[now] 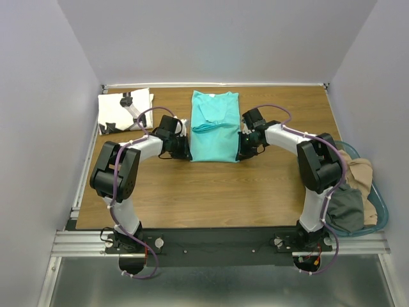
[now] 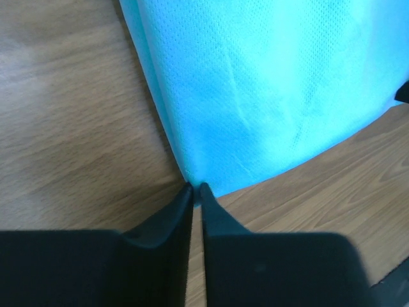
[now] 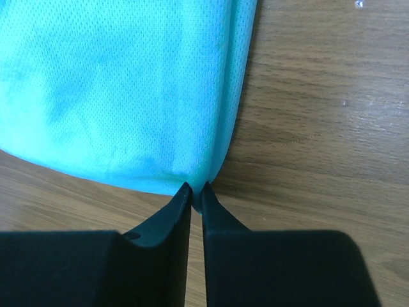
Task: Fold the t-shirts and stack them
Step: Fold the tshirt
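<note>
At right, basket (image 1: 383, 214) holds clothes (image 1: 348, 206); left end effector (image 2: 197, 187), right end effector (image 3: 196, 187) pinch t-shirt (image 1: 214, 128).

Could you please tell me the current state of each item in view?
turquoise t-shirt: sides folded in, flat on table, near corners pinched.
white t-shirt: folded, lying at table's far left corner.
left hand: shut on turquoise t-shirt's near-left corner.
right hand: shut on its near-right corner.
basket: holding crumpled clothes.
</note>
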